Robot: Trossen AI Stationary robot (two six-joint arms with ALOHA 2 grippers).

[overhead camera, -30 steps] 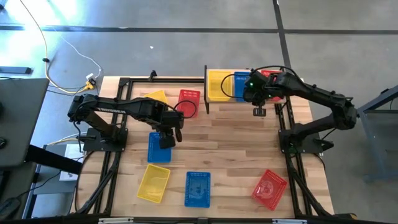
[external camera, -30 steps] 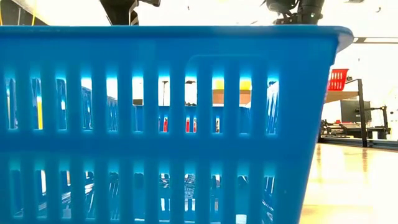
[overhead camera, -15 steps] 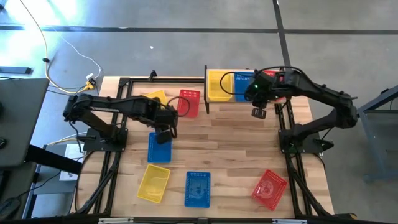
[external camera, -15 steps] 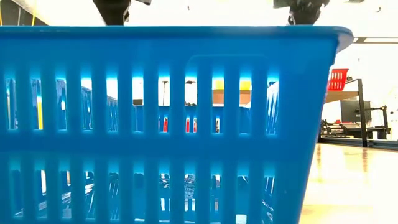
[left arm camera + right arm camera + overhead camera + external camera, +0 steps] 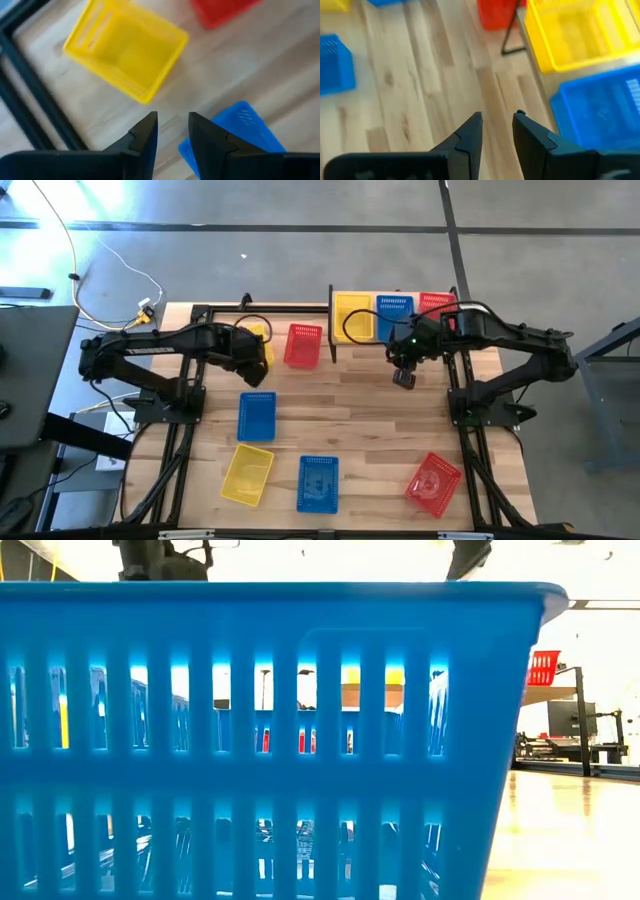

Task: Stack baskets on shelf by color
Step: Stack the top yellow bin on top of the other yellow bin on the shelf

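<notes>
A: Desk (image 5: 380, 430) first, go.

B: Butcher-block desk, both arms over the far half. Shelf (image 5: 362, 342) sits at the far edge, right beside the right tool (image 5: 404, 375), on its far side. Three baskets on the shelf, side by side: yellow (image 5: 350, 315), blue (image 5: 393, 312), red (image 5: 436, 303). All look empty; can't tell whether any is already a stack.

A: Loose ones?

B: Six on the desk. Yellow basket (image 5: 126, 52) just ahead of the left tool (image 5: 171, 131), skewed to the desk edges. Red basket (image 5: 303, 345) beside it, toward the shelf. Blue basket (image 5: 256, 416) just behind the left tool, on the near side, long axis running near-to-far. Near edge, well apart from both tools: a yellow one (image 5: 246, 474), a blue one (image 5: 318, 482), a red one (image 5: 433, 483) lying tilted. All empty.

A: Tools?

B: Left: fingers parted a little, nothing between them. Right: the same, narrow gap, empty, hanging over bare wood.

A: Next pick?

B: My guess is the loose yellow basket. It lies straight ahead of the left tool, and the left arm is much the nearer one. The skew probably needs a wrist turn before closing on a wall.
</notes>
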